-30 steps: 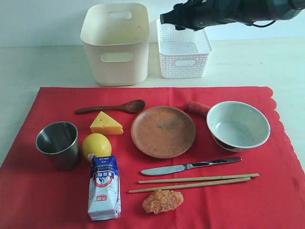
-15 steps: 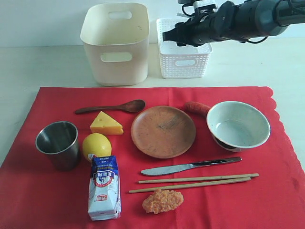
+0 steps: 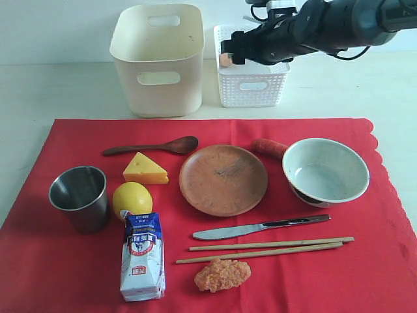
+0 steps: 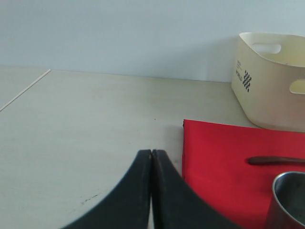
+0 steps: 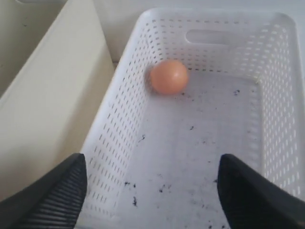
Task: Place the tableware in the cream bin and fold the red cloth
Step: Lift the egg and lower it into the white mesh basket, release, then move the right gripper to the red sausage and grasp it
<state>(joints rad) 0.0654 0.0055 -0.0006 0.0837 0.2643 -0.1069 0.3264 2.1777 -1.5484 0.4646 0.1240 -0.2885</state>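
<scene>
The red cloth (image 3: pixel 365 261) lies flat and carries the steel cup (image 3: pixel 79 195), dark spoon (image 3: pixel 153 147), brown plate (image 3: pixel 223 179), grey-green bowl (image 3: pixel 326 171), knife (image 3: pixel 259 227) and chopsticks (image 3: pixel 264 249). Behind it stands the cream bin (image 3: pixel 158 59). My right gripper (image 3: pixel 232 52) hangs open over the white lattice basket (image 3: pixel 251 81), holding nothing (image 5: pixel 152 164). My left gripper (image 4: pixel 152 153) is shut and empty above bare table, beside the cloth's (image 4: pixel 214 152) corner, near the cup (image 4: pixel 289 198), spoon (image 4: pixel 276 161) and bin (image 4: pixel 271 81). It is out of the exterior view.
An orange-pink ball (image 5: pixel 167 76) sits inside the lattice basket (image 5: pixel 119 109), also seen as a ball (image 3: pixel 225 59) by my right gripper. Food on the cloth: cheese wedge (image 3: pixel 144 169), lemon (image 3: pixel 132 199), milk carton (image 3: pixel 142 255), sausage (image 3: pixel 269 148), fried piece (image 3: pixel 222 274).
My right arm has lowered over the lattice basket. The orange-pink ball now shows below the gripper's tip, inside the basket. Everything on the cloth is unmoved.
</scene>
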